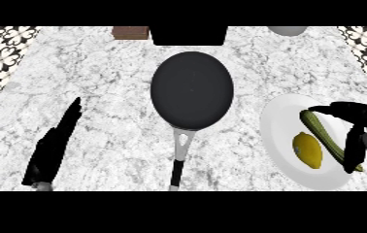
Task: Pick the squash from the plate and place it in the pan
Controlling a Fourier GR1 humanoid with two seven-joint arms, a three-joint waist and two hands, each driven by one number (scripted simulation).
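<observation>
**Marble counter: squash not yet lifted**

White marbled counter (108, 81). Nearest me, my left hand (54, 147) rested at the left, fingers straight, idle. At the right, my right hand (355, 142) hung over the plate (279, 125), thumb and fingers spread to either side of the green squash (319, 127), not closed on it. The squash lay on the plate beside a lemon (308, 150). Farther in, the pan (192, 89) sat centre, nothing in it. Judgement: reach done; grasp, lift, carry and release remained.
</observation>
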